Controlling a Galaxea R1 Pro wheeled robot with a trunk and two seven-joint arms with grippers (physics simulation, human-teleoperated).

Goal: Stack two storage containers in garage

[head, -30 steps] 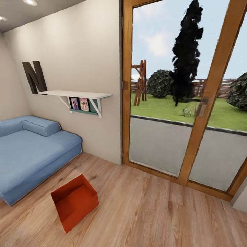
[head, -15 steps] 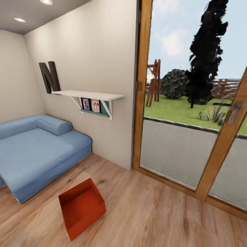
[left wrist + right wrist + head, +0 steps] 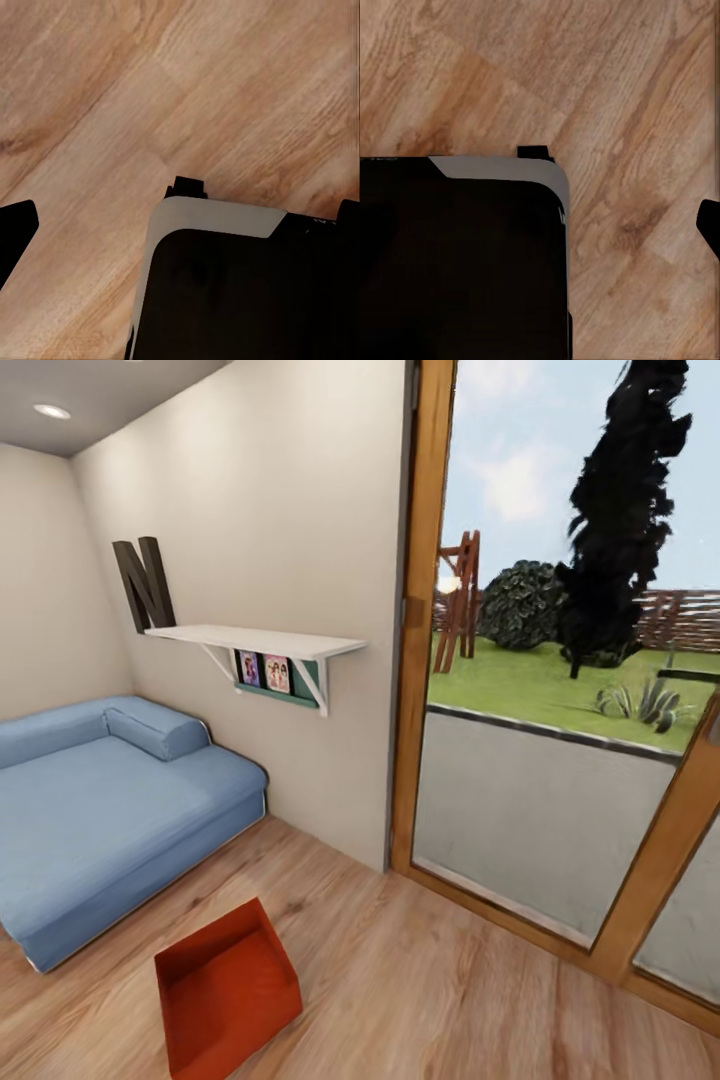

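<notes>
Living room planks (image 3: pixel 450 980) hold one storage container (image 3: pixel 225 990) beside sofa (image 3: pixel 100 810)

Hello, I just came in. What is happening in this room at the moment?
Nothing is being handled right now. One red-orange storage container sits open side up on the living room's wood plank floor, near the blue sofa and in front of a glass door to the garden. Both wrist views look down at the same planks past dark robot parts, so the gripper states cannot be told.

An open red-orange rectangular storage box (image 3: pixel 225 990) sits on the light wood plank floor (image 3: pixel 430 980) at lower left, below-right of the blue corner sofa (image 3: pixel 100 810); the wood-framed glass door (image 3: pixel 540 760) fills the right.
</notes>
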